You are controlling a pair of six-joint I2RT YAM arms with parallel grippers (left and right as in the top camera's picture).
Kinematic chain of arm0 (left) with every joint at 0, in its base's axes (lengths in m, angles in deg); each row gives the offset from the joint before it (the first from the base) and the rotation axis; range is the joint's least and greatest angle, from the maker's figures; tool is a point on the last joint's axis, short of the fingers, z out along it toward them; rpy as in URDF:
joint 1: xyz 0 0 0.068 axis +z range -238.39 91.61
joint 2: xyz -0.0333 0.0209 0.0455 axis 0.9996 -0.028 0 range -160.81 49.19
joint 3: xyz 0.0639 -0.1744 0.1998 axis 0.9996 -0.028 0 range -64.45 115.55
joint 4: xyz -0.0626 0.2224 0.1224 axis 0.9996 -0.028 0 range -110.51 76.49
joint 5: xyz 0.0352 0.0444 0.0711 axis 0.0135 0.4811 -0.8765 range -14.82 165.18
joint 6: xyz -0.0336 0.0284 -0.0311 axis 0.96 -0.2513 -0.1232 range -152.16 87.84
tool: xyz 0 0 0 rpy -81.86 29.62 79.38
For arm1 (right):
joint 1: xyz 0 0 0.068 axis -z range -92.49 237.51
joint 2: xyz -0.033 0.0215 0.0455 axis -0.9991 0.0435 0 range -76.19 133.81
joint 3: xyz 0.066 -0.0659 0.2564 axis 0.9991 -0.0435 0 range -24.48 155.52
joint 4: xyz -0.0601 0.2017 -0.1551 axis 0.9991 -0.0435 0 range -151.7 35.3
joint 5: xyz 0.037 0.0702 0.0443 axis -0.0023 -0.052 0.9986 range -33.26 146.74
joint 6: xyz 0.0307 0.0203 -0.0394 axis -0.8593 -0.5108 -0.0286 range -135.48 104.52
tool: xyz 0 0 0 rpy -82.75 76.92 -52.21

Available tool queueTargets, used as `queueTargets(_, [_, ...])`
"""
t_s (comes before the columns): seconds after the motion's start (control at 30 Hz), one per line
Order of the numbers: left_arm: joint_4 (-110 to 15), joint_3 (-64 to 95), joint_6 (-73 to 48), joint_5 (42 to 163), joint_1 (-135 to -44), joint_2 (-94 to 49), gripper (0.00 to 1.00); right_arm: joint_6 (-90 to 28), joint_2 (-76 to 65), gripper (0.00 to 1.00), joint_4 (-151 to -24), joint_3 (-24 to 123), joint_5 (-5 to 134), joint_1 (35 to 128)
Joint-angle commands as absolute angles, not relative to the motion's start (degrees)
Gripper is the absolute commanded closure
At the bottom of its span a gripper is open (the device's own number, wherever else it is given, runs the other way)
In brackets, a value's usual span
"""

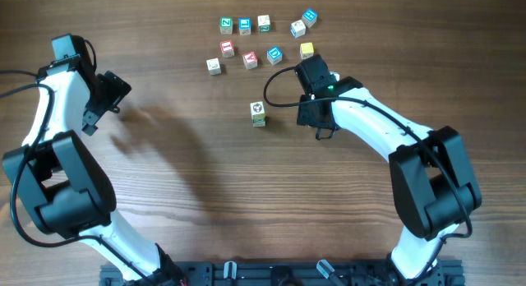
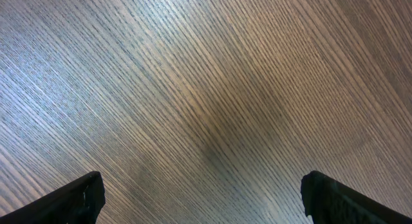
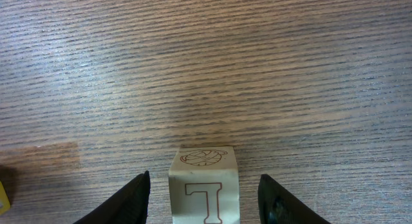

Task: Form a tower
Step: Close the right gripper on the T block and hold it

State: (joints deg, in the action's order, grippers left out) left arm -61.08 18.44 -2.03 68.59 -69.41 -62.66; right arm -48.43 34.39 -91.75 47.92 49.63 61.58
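Up close, right gripper half-open: fingers flank pale wooden letter cube, ball drawing on top, red-outlined letter in front, gap each side. Left gripper spread wide above striped wood-grain table. Tower sits centre of overhead frame, frame-left of right gripper, apart: pale block, dark round mark on top; I can't count levels. Loose coloured cubes upper centre.

Bright, even light; soft shadows on table; left-wrist glare, perhaps slight blur.

Overhead camera straight down over whole table, wrist cameras low and close, sharing its woodgrain
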Motion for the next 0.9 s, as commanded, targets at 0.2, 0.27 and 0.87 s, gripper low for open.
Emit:
queueTargets(0.2, [-60.93,19.03,-1.84,68.04,-69.32,-61.5,0.0,-48.54,34.98,0.45,-91.99,47.39,49.28,61.64])
queueTargets(0.27, [-60.93,19.03,-1.84,68.04,-69.32,-61.5,0.0,-48.63,34.98,0.45,-92.41,47.39,49.3,61.64])
queueTargets(0.87, [-60.93,19.03,-1.84,68.04,-69.32,-61.5,0.0,-48.65,34.98,0.45,-92.83,47.39,49.26,61.64])
